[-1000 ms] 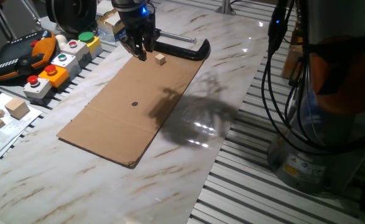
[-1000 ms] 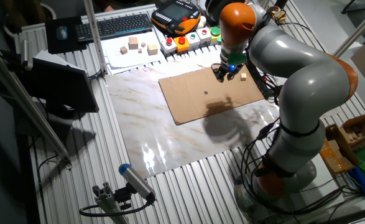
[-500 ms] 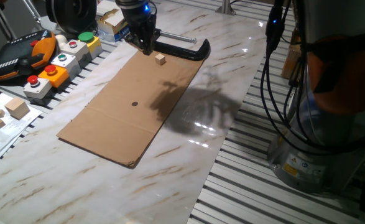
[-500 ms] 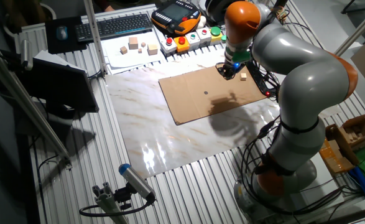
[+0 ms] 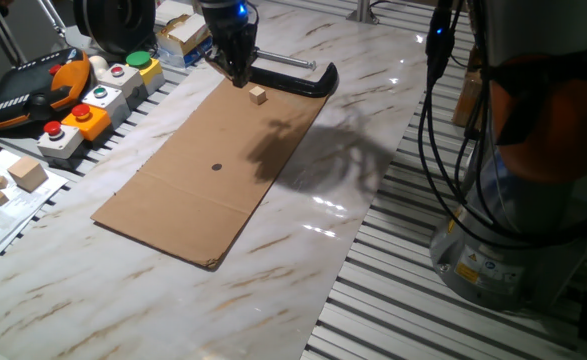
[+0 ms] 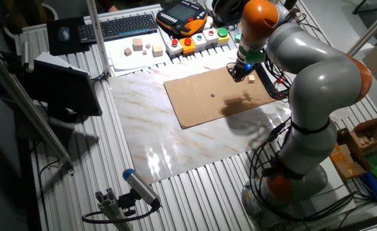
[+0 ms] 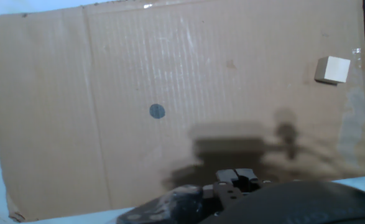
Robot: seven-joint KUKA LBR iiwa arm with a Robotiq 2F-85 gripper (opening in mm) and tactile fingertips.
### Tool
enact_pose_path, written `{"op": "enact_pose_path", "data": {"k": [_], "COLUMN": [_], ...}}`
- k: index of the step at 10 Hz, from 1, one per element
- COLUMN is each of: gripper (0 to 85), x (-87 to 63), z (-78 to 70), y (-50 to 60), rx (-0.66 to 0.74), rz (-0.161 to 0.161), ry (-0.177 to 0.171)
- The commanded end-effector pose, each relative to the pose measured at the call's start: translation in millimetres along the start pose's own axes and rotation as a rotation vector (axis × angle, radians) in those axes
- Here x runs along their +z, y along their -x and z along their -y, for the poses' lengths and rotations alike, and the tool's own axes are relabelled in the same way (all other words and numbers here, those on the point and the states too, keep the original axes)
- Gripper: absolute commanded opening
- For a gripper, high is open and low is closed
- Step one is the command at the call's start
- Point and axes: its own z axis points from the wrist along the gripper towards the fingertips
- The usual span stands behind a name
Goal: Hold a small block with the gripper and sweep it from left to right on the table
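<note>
Fingers of the black two-finger gripper look clenched w/ nothing between them, hovering high above and well off the tiny light-tan wooden cube on the brown cardboard sheet over the white marble-patterned bench, so prob best to open, centre over cube, then descend straight.
</note>
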Motion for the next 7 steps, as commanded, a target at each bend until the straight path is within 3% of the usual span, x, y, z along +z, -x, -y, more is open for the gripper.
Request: {"op": "enact_pose_path", "data": {"k": [1,7], "gripper": [0.7,0.7], "x": [0.2,0.3], "z": [0.0,1.2], "y": [0.0,0.3], "rx": [-0.001,-0.005], "rz": [0.000,0.005], "ry": [0.000,-0.006]}}
